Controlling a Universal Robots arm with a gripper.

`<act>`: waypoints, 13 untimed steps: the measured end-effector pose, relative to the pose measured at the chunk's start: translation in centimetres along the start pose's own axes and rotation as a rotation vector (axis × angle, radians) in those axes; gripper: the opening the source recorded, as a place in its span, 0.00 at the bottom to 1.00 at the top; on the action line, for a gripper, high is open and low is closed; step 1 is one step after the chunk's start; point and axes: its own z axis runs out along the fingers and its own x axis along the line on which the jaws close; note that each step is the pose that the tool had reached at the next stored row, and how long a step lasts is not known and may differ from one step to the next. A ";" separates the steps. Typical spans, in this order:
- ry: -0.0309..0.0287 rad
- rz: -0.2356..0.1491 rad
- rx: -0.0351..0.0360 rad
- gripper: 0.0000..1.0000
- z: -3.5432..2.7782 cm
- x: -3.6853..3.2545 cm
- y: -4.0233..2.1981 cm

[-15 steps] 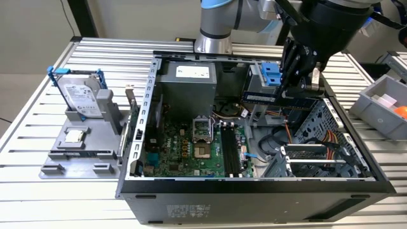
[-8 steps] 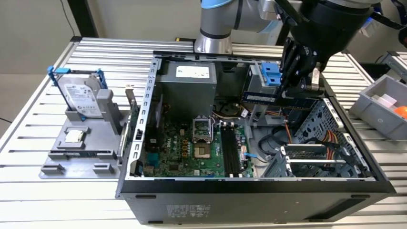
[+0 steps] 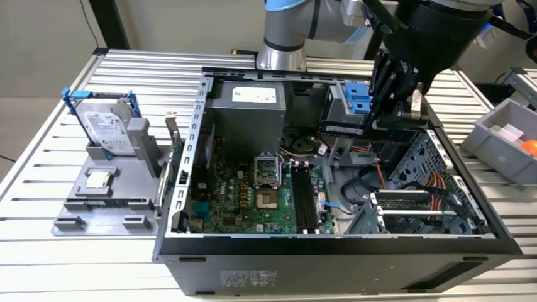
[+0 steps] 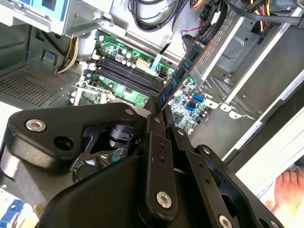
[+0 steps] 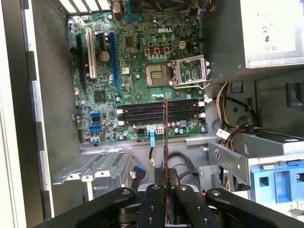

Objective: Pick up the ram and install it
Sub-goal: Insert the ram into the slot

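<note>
On the exterior view's left, a grey plastic fixture (image 3: 105, 202) on the slatted metal bench (image 3: 34, 170) carries a silver hard drive in a blue-handled frame (image 3: 107, 126) and a small square silver processor chip (image 3: 98, 179). In the middle stands an open black computer case (image 3: 336, 264), its green motherboard (image 3: 243, 195) and long black memory slots (image 3: 305, 198) lying flat inside. Further right, above the case, the black two-fingered tool (image 3: 388, 119) is clamped near the middle of the ram (image 3: 343, 129), a thin blue-green circuit-board stick. The ram juts from the fingertips on both sides, in the air, apart from the slots. A grey plastic bin (image 3: 495, 135) sits far right.
</note>
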 end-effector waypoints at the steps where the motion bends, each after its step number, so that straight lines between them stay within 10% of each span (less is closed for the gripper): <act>1: 0.0001 0.000 0.0000 0.00 0.00 0.00 0.00; 13: 0.0000 0.000 0.0000 0.00 0.00 0.00 0.00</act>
